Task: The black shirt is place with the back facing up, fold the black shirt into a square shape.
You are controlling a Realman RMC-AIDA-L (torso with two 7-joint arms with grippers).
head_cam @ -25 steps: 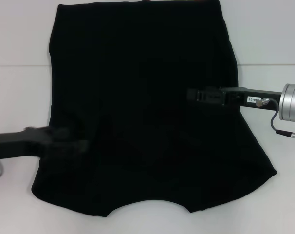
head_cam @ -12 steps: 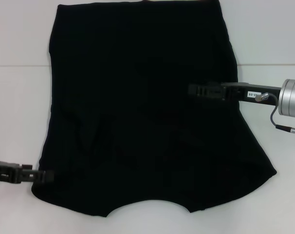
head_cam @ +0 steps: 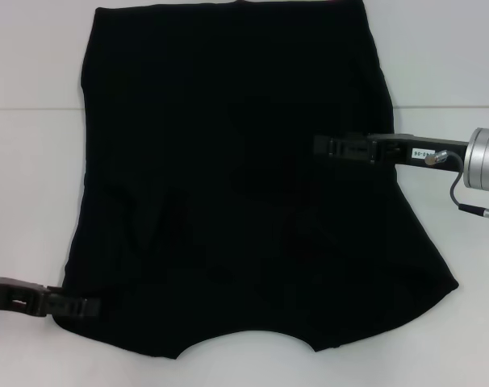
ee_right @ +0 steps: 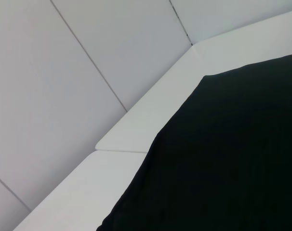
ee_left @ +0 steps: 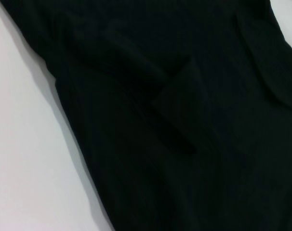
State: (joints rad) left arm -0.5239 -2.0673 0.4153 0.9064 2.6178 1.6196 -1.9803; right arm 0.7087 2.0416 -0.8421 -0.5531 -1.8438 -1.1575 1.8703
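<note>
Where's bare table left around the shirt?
Bare white table along the black shirt's left edge above the left gripper, and beyond its right edge, far side of the right gripper. The middle is all shirt.

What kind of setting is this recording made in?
Probably a lab or test bench rather than a home: a bare white table made of joined panels, plain pale wall panels behind it, and only the black shirt lying between the left gripper and right gripper.
</note>
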